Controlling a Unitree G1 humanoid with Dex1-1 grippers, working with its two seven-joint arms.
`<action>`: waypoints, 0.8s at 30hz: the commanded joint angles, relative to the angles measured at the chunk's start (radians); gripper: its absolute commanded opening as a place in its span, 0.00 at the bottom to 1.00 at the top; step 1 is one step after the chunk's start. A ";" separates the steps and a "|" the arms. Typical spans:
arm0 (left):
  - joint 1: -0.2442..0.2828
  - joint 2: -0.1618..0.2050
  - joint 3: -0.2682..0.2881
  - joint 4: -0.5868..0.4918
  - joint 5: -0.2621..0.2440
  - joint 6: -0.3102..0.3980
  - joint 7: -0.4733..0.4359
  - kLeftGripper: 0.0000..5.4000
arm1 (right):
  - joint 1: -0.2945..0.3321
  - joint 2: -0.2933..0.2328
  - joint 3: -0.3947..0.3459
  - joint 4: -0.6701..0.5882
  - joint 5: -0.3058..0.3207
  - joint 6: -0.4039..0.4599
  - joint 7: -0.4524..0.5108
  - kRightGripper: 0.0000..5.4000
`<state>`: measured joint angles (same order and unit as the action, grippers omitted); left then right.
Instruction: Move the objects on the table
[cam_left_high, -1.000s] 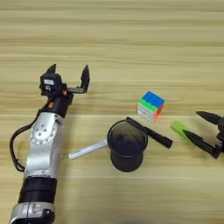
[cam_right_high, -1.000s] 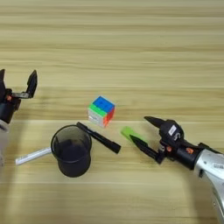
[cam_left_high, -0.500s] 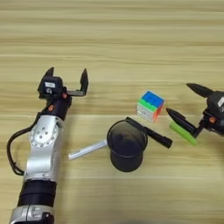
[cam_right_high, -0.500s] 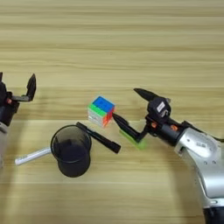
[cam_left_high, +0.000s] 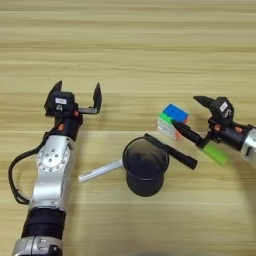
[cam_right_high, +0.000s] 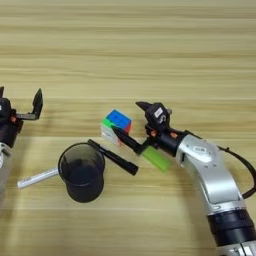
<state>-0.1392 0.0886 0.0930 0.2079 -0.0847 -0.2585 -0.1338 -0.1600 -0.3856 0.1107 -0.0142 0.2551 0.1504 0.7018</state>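
Observation:
The multicoloured puzzle cube (cam_right_high: 114, 121) sits on the wooden table (cam_left_high: 130, 45), just right of centre. My right gripper (cam_right_high: 126, 116) is open at the cube's right side. Its lower finger (cam_right_high: 125, 139) crosses in front of the cube and its upper finger (cam_right_high: 145, 107) stands off the cube's far right corner. Whether either finger touches the cube I cannot tell. The bright green block (cam_right_high: 156, 159) lies flat on the table, partly under the right wrist. My left gripper (cam_left_high: 77, 91) is open and holds nothing, at the left, well away from both.
A black cup (cam_left_high: 145, 167) stands upright in front of the cube. A black marker (cam_left_high: 172, 150) lies at the cup's right rim and a white pen (cam_left_high: 99, 170) at its left. The left forearm (cam_left_high: 50, 175) runs down the left side.
My right gripper has swept leftward from the right edge, passed over the green block and reached the cube, staying open. The block, cube and left arm have barely moved.

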 joint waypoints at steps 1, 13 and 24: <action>-0.005 -0.008 -0.007 0.010 0.006 -0.013 0.006 1.00 | -0.034 0.001 0.021 0.040 -0.028 0.028 0.006 1.00; -0.006 -0.010 -0.010 0.011 0.004 -0.016 0.004 1.00 | -0.070 0.000 0.045 0.124 -0.088 0.019 0.008 1.00; -0.004 -0.012 -0.013 0.007 0.004 -0.016 0.002 1.00 | -0.077 0.004 0.056 0.142 -0.102 0.019 0.021 0.92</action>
<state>-0.1393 0.0800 0.0853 0.2113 -0.0853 -0.2708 -0.1332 -0.2185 -0.3818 0.1635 0.1197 0.1657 0.1656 0.7214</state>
